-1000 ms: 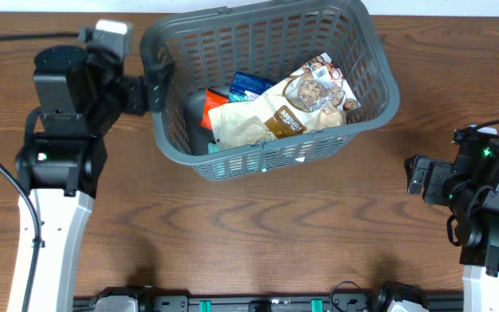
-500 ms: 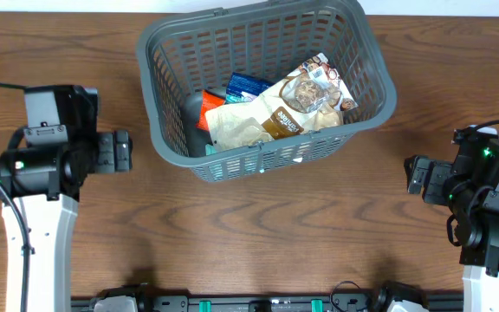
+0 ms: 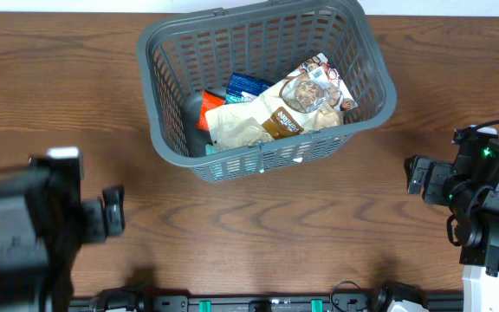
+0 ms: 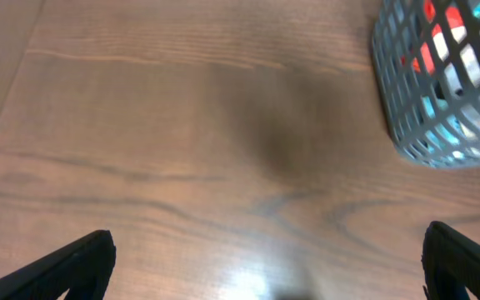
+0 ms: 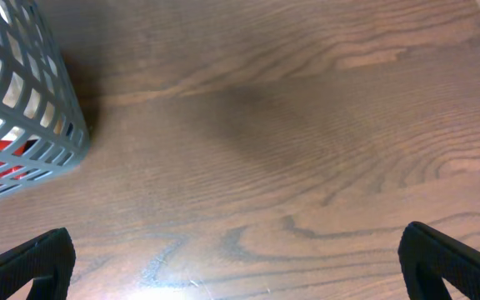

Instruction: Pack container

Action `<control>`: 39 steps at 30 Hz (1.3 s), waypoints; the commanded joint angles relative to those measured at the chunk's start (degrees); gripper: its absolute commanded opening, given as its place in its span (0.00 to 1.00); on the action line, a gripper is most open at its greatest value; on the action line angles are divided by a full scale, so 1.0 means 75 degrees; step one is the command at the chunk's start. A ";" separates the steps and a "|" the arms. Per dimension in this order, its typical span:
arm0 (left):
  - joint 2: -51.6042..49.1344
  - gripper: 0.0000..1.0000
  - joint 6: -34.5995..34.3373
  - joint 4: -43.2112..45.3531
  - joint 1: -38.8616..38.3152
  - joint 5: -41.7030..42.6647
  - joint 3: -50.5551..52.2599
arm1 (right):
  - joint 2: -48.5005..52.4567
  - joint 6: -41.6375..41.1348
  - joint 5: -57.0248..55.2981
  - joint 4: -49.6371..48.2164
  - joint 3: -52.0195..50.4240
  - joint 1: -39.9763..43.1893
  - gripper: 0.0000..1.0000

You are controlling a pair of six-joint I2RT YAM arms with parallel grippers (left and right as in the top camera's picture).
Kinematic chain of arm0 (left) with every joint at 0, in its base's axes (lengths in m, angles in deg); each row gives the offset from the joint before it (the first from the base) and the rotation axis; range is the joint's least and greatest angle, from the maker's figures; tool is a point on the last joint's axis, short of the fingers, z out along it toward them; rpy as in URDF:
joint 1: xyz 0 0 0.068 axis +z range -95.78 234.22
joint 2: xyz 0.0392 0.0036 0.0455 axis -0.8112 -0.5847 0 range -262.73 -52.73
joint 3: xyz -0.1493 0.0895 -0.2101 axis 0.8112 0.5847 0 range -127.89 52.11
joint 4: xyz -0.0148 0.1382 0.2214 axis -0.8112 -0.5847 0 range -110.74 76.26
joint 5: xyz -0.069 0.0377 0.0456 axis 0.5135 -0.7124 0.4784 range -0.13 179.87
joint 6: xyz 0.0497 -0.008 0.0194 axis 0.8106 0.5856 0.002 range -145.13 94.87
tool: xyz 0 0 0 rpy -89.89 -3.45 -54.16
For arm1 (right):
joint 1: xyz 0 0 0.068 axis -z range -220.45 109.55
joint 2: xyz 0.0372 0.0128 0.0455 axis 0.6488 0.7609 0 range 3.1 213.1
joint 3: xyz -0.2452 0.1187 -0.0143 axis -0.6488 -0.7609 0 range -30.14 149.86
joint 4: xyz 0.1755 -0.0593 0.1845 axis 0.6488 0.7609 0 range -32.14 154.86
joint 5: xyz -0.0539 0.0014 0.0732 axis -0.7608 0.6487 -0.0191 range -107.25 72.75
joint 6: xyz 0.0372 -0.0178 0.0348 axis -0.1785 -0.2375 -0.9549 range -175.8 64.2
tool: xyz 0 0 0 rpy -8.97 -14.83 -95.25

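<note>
The container, a dark grey slatted basket, stands at the far middle of the wooden table. Inside it lie a tan snack pack, a blue pack and an orange one. My left gripper is blurred at the near left, well away from the basket, open and empty. The left wrist view has its gripper over bare wood, with a corner of the container at the upper right. My right gripper rests open at the right, and in its wrist view the right gripper holds nothing, with the container at the left.
Bare wood lies around the basket on all sides. The arm bases and a black rail run along the near table edge.
My left arm has pulled back from the basket's left rim toward the near left of the table, still open. The right arm and the basket's contents have not moved.
</note>
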 commanded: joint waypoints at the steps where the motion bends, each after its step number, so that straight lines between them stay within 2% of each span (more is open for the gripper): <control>1: 0.0793 0.99 -0.0213 -0.0399 0.0032 0.0079 -0.0026 | -0.0017 -0.0041 0.0032 0.0012 0.0000 -0.0085 0.99; 6: 0.2063 0.99 -0.0478 -0.1023 0.0032 0.0073 -0.0026 | -0.0017 -0.0041 0.0032 0.0012 0.0000 -0.0085 0.99; 11: 0.3241 0.99 -0.1154 -0.1043 0.0032 0.0076 -0.0029 | -0.0017 -0.0041 0.0032 0.0012 0.0000 -0.0085 0.99; 17: 0.4246 0.99 -0.1329 -0.1110 0.0032 0.0079 -0.0035 | -0.0017 -0.0041 0.0032 0.0012 0.0000 -0.0085 0.99; 20: 0.4476 0.99 -0.1728 -0.1224 0.0032 0.0079 -0.0035 | -0.0017 -0.0041 0.0032 0.0012 0.0000 -0.0085 0.99; 26: 0.4503 0.99 -0.1708 -0.1510 0.0032 0.0082 -0.0035 | -0.0017 -0.0041 0.0032 0.0012 0.0000 -0.0085 0.99; 39: 0.4505 0.99 -0.1705 -0.0184 0.0032 0.0239 0.0213 | -0.0017 -0.0041 0.0032 0.0012 0.0000 -0.0085 0.99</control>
